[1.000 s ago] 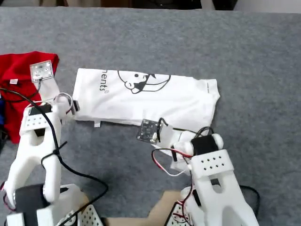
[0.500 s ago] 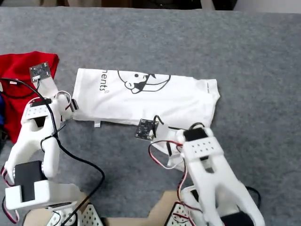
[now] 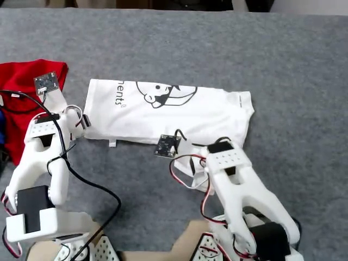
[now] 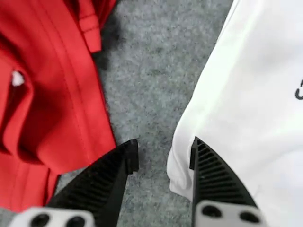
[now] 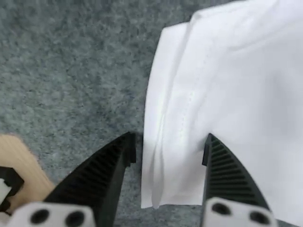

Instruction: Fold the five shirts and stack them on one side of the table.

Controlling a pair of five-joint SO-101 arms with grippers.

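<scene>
I see my left gripper (image 4: 164,151), jaws apart, astride the white shirt's (image 3: 168,114) corner beside the red shirt (image 3: 22,87). My right gripper (image 5: 169,144) is likewise spread over its edge. Dark lettering (image 3: 119,93) runs across the white one.

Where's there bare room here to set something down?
Bare: the far strip of table beyond the white shirt, and the stretch right of it. Crowded: the narrow gap between red shirt and white shirt, where the left hand sits, and the near edge with both arms.
</scene>
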